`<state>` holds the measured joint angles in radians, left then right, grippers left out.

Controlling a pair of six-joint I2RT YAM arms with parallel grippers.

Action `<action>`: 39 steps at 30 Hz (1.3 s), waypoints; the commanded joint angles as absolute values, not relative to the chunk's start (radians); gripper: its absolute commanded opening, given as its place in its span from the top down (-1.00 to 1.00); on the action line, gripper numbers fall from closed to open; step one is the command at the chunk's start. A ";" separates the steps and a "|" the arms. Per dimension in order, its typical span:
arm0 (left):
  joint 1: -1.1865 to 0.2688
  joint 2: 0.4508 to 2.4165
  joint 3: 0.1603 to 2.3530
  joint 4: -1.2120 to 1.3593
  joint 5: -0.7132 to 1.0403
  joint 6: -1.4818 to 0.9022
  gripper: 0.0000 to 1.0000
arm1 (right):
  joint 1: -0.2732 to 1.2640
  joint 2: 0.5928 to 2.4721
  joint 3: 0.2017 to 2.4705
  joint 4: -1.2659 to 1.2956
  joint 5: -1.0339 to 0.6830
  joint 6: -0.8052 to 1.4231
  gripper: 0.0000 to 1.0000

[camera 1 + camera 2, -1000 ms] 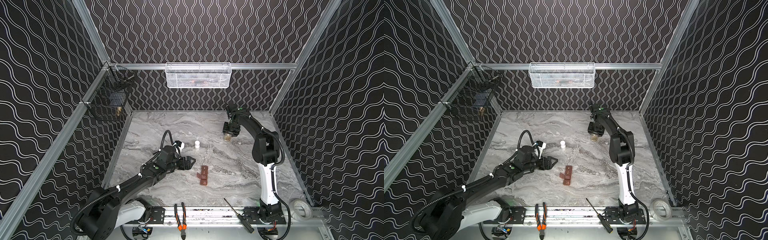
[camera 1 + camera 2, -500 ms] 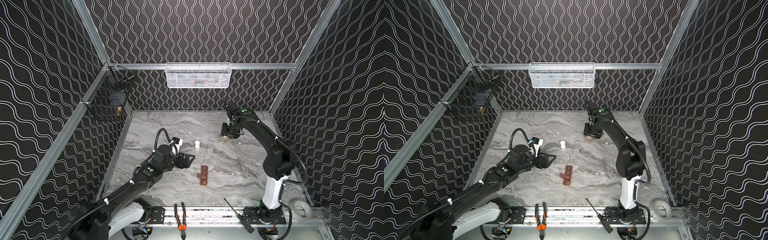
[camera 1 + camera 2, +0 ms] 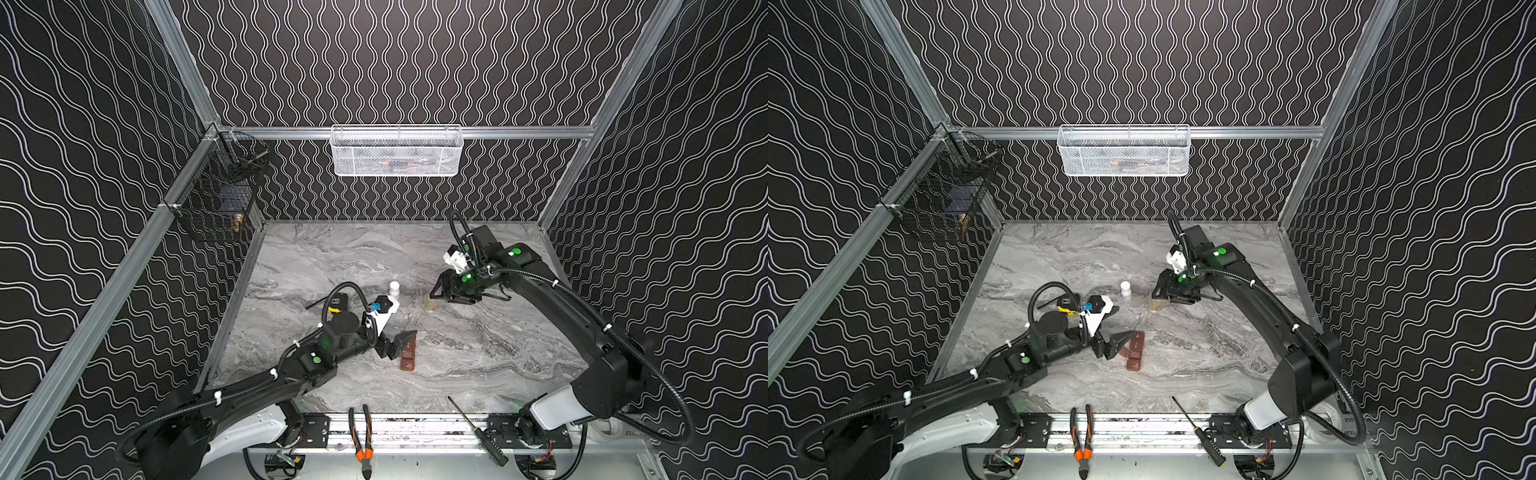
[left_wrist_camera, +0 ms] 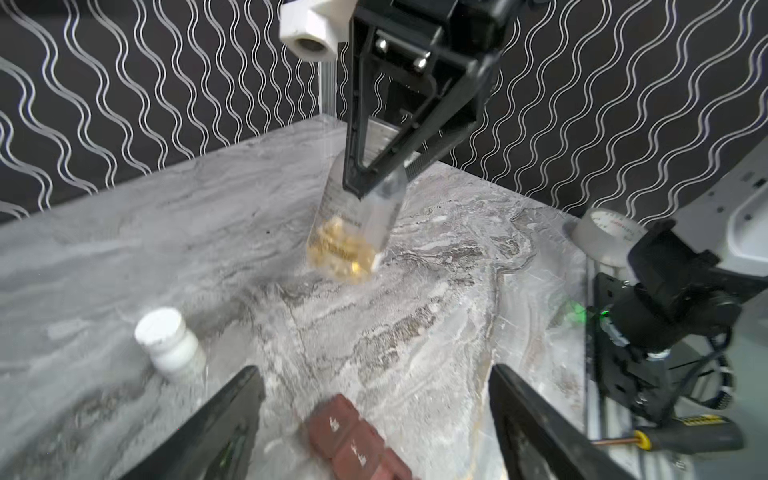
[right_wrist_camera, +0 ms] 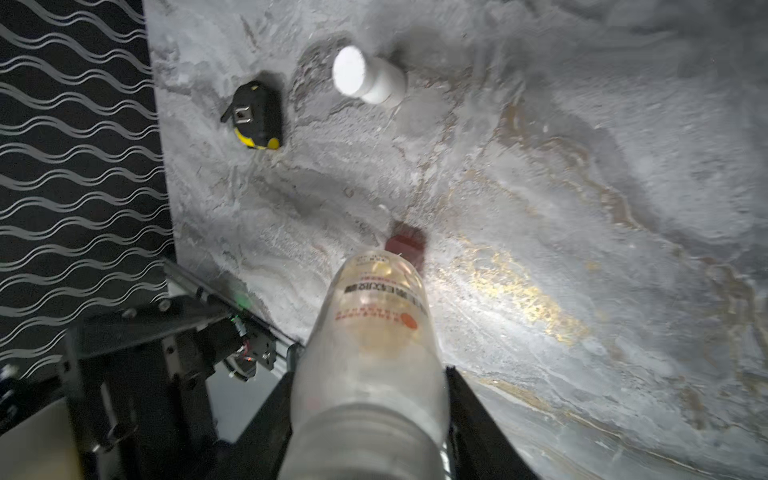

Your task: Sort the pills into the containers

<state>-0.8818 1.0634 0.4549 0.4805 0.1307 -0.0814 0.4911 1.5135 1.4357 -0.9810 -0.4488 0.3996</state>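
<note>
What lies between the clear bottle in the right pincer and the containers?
Only bare table separates the clear bottle from the containers; the left wrist view shows it.

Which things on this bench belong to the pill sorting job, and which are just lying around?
Job: reddish-brown pill container strip; clear bottle of yellow capsules, held in the right gripper; probably the small white bottle.
Lying about: tape measure; orange-handled pliers; screwdriver; roll of tape.
</note>
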 commanded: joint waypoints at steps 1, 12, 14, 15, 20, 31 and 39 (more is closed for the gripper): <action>-0.894 1.112 0.448 0.662 0.101 0.011 -0.89 | 0.492 1.482 1.410 -0.929 -0.597 0.367 0.21; -0.895 1.214 0.456 0.793 0.172 0.082 -0.91 | 0.497 1.417 1.321 -0.916 -0.727 0.341 0.23; -0.894 1.213 0.451 0.793 0.195 0.102 -0.89 | 0.498 1.407 1.307 -0.922 -0.736 0.330 0.24; -0.894 1.212 0.452 0.790 0.213 0.113 -0.88 | 0.499 1.400 1.301 -0.922 -0.739 0.323 0.24; -0.893 1.234 0.480 0.726 0.302 0.144 -0.80 | 0.506 1.373 1.274 -0.911 -0.747 0.307 0.24; -0.885 1.287 0.495 0.761 0.395 0.119 -0.53 | 0.525 1.366 1.269 -0.924 -0.743 0.283 0.25; -0.867 1.273 0.486 0.755 0.404 0.105 -0.35 | 0.525 1.369 1.259 -0.928 -0.733 0.270 0.25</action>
